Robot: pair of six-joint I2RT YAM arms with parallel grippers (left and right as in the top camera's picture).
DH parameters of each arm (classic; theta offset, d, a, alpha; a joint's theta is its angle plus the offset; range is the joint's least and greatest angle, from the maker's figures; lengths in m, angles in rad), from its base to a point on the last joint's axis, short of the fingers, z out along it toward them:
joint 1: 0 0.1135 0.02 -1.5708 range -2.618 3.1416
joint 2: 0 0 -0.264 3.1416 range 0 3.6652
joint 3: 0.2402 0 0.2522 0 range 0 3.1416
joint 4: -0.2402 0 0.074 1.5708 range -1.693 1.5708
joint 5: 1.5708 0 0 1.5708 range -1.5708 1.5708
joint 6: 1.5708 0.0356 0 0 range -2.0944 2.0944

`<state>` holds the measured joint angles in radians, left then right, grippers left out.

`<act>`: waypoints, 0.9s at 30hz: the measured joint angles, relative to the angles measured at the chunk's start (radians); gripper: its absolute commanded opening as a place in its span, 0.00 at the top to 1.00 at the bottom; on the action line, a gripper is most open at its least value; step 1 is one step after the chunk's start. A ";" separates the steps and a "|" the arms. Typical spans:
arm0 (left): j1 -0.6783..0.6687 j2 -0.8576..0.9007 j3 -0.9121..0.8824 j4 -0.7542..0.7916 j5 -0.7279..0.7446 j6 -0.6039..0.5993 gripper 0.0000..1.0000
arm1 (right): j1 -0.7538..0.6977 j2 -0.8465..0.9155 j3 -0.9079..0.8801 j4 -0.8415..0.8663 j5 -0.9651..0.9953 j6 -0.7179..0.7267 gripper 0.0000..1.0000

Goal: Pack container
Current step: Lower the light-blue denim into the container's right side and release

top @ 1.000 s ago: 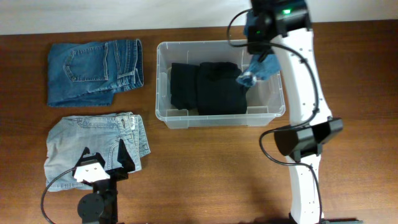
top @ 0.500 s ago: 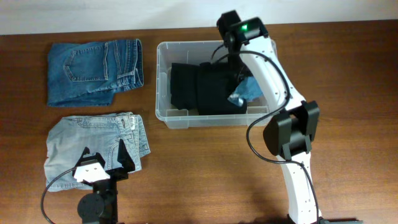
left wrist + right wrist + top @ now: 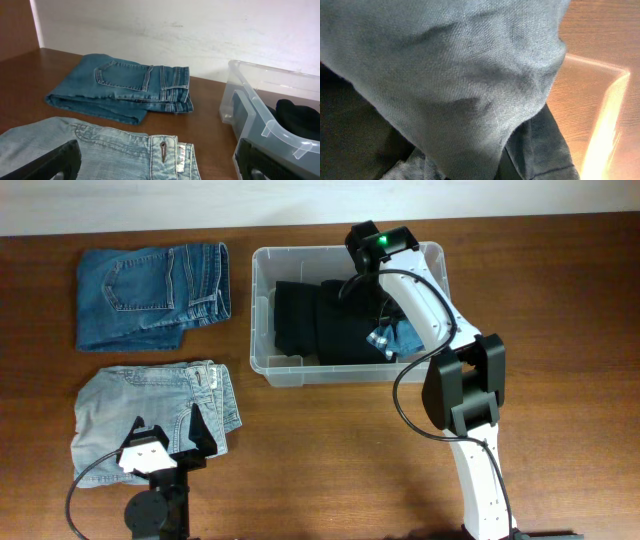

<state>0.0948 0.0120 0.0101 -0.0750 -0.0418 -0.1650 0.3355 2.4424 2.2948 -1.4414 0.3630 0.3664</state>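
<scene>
While the left gripper hung spread wide and empty over the light-wash jeans at the near left, well apart from the container, the right gripper was the one reaching inside it. That clear bin sat at far centre, its long axis running left to right, with black clothes across its left and middle. The right gripper's closed jaws seemed to pinch a blue denim piece down at the bin's right end.

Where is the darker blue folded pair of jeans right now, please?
Overhead, the darker blue folded jeans lie at the far left of the wooden table, left of the clear plastic container and beyond the pale blue jeans.
</scene>
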 measured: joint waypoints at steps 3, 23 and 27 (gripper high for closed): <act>0.000 0.000 0.000 0.000 0.000 0.000 0.01 | 0.000 0.000 0.000 0.000 -0.005 0.002 0.82; 0.000 0.000 0.000 0.000 0.000 0.000 0.01 | 0.000 -0.012 0.369 -0.109 -0.004 -0.003 0.65; 0.000 0.000 0.000 0.000 0.000 0.000 0.01 | -0.001 -0.012 0.365 -0.098 -0.012 -0.004 0.89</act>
<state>0.0952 0.0120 0.0101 -0.0753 -0.0422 -0.1654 0.3344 2.4306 2.6595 -1.5391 0.3508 0.3622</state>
